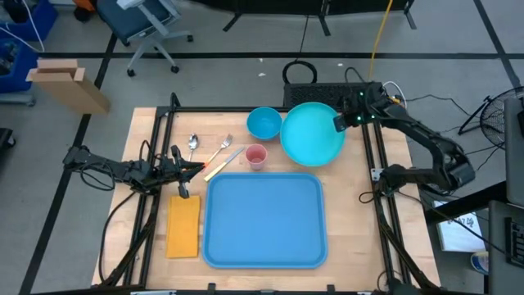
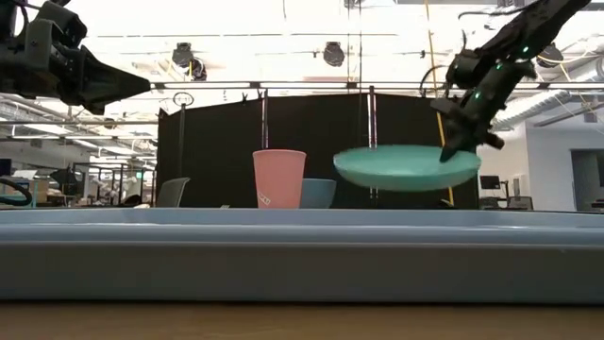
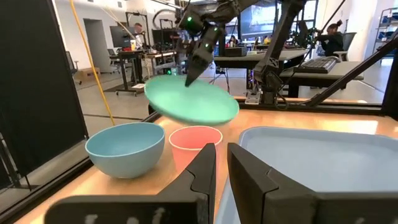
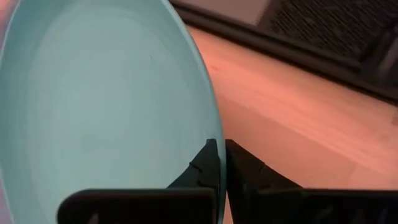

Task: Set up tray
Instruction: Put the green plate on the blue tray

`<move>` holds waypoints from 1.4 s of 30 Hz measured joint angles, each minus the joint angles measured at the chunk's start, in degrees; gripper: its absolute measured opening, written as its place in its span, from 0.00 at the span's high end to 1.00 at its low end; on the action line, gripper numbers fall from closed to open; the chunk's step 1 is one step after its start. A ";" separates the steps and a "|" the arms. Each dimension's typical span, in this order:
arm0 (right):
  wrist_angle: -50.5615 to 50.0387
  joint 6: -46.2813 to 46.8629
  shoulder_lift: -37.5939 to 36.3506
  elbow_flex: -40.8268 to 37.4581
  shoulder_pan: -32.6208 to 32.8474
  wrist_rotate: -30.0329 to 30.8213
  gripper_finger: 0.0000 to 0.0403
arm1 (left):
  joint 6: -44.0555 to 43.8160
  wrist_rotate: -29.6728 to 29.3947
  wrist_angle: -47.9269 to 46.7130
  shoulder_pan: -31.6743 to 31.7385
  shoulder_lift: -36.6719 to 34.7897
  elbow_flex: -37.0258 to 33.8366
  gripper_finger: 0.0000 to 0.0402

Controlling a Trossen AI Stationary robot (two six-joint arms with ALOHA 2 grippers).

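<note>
The right arm reaches in from the far right side of the tray (image 1: 264, 221) and bends down over the teal plate (image 1: 313, 133). The right gripper (image 1: 338, 124) pinches the plate's right rim, fingers pressed together on the thin edge. In the low view the plate hangs above the table, approx. level, and the gripper comes at it from above at a slant.

The left arm is stretched out level, well above the table, left of the tray. The left gripper (image 1: 195, 169) is just off the tray's far left corner, above the far end of the napkin (image 1: 183, 226), with the fingers (image 3: 202, 177) nearly together and nothing between them.

The tray is large, light blue, smooth plastic, rectangular w/ rounded corners and a raised rim. It lies flat on the wooden table (image 1: 352, 213), in the near middle.

Beyond the tray's far edge stand a pink cup (image 1: 256, 156) and a round light-blue bowl (image 1: 264, 123). A metal spoon (image 1: 192, 146) and a fork (image 1: 219, 151) lie near them, towards the left. The yellow-orange napkin is a narrow strip, just beside the tray's left edge.
</note>
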 joint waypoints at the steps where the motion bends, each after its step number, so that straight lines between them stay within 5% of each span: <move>1: -0.17 0.62 -1.15 0.00 0.00 -1.14 1.00 | 0.00 0.00 -0.02 0.01 0.00 0.00 0.88; 9: -10.68 1.48 -7.32 3.84 4.40 -3.21 1.00 | 0.03 -0.02 0.00 0.00 0.00 0.00 0.88; 21: -15.56 6.02 -10.81 10.19 30.92 1.72 1.00 | -0.03 -0.02 0.00 0.02 0.00 0.00 0.88; 31: -14.96 9.95 -1.32 10.21 52.24 13.11 1.00 | -1.60 0.02 -0.04 0.00 0.00 0.00 0.88; 42: -6.60 11.51 9.43 10.21 61.07 13.15 1.00 | -3.29 0.12 -0.05 0.01 0.00 0.00 0.88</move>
